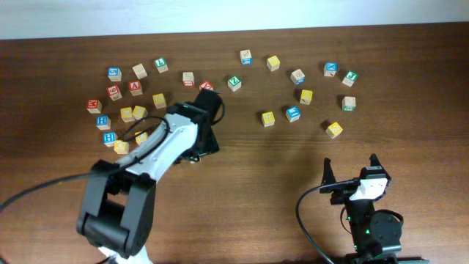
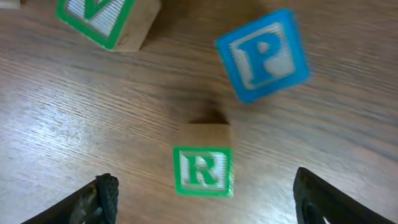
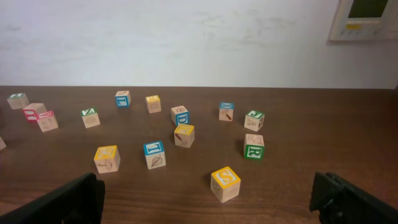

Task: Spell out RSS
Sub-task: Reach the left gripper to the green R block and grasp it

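A white-faced cube with a green R and green border (image 2: pixel 203 171) lies on the table between the wide-open fingers of my left gripper (image 2: pixel 205 210), untouched. In the overhead view this gripper (image 1: pixel 208 106) hides it. A yellow S cube (image 3: pixel 225 183) lies ahead of my open, empty right gripper (image 3: pixel 204 208), and shows overhead (image 1: pixel 334 130) beyond that gripper (image 1: pixel 350 167). A second green R cube (image 3: pixel 254 148) stands behind the S cube (image 1: pixel 349 103). I cannot read the letters on the other yellow cubes.
A green V cube (image 2: pixel 102 18) and a blue P cube (image 2: pixel 263 55) lie just beyond the R cube. Many letter cubes are scattered across the far half of the table, in a left cluster (image 1: pixel 126 114) and a right cluster (image 1: pixel 305 96). A white wall stands behind.
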Available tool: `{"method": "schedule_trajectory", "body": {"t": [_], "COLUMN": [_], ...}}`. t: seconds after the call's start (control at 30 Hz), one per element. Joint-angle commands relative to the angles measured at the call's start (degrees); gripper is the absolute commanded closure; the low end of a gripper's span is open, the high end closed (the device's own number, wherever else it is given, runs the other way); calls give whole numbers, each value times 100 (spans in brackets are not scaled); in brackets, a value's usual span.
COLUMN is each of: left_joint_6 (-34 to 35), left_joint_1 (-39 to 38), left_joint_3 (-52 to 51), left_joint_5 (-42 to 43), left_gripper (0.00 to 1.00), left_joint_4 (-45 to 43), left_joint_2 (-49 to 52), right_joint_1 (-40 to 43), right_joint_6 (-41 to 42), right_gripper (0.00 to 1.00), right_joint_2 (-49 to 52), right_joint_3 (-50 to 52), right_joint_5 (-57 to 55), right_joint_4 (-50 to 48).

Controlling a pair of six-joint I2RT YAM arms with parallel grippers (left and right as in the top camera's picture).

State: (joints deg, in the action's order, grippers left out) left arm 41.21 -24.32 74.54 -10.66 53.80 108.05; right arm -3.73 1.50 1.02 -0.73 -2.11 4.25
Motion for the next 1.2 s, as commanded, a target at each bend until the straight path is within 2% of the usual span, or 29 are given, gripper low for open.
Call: {"method": "schedule_trajectory", "body": {"t": [0.0, 0.07, 0.1, 0.13, 0.3, 0.47, 0.57, 0.63, 0.73, 0.87, 0.97, 1.13, 1.17], "left_joint_6": [-153, -748, -745, -745, -748, -745, -804, -1121, -1137, -1266, -1687, -1799, -1801], "left_joint_1": [295, 350, 348, 350, 350, 350, 350, 350, 350, 350, 350, 348, 345], "left_joint_3": [-42, -42, -42, -42, -42, -42, -42, -42, -42, -24, 46, 247, 297], "left_joint_5": [426, 863, 960, 988, 920, 647, 328, 330, 472, 581, 1241, 1821, 2170], "left_gripper": [27, 28, 33, 44, 48, 59, 57, 57, 68, 72, 75, 80, 80], "left_joint_4": [-35, -243, -254, -280, -328, -389, -413, -560, -573, -437, -363, -13, 31], "left_joint_2": [223, 293, 372, 511, 675, 675, 675, 675, 675, 673, 669, 669, 669], "right_joint_1": [37, 37, 37, 37, 37, 37, 37, 37, 37, 37, 37, 37, 37], "right_joint_6": [46, 46, 46, 46, 46, 46, 46, 46, 46, 46, 46, 46, 46], "right_gripper": [2, 2, 2, 2, 2, 2, 2, 2, 2, 2, 2, 2, 2], "right_joint_2": [-28, -28, -28, -28, -28, -28, -28, -28, -28, -28, -28, -28, -28], "right_joint_3": [42, 42, 42, 42, 42, 42, 42, 42, 42, 42, 42, 42, 42], "right_joint_5": [11, 11, 13, 11, 11, 11, 13, 11, 13, 11, 11, 11, 13], "right_joint_4": [28, 28, 28, 28, 28, 28, 28, 28, 28, 28, 28, 28, 28]}}
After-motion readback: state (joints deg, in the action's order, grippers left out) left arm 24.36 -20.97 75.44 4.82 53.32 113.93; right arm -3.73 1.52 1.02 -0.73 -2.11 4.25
